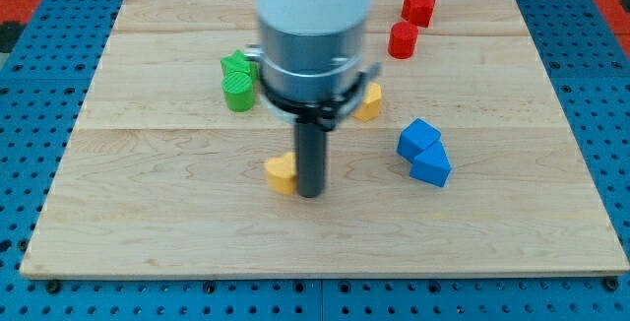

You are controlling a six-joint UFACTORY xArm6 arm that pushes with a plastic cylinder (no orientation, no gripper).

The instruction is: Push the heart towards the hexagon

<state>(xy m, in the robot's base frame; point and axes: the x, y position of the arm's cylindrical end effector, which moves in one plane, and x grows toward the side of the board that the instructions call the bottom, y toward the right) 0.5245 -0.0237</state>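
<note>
**Rod tip set against the yellow block at mid-board**

A pale wooden board is seen lying on a blue perforated table. The arm's white and grey body is seen coming in from the view's top, and the straight dark rod is carried down to my tip, which is placed a little below the board's centre. No fingers are fitted to the rod, so nothing can be spread, pressed together or pinched.

A small yellow block, its shape not clearly made out though it may be the heart, is found touching or just beside the tip on the view's left. A second yellow block is partly hidden behind the arm's body, towards the view's right and higher up; its shape cannot be told.

Two green blocks are seen close together at the view's upper left of the arm. Two red blocks are placed near the view's top right: an angular red block and a rounder red block just below it. Two blue blocks are seen touching each other at the view's right, well apart from the tip.
</note>
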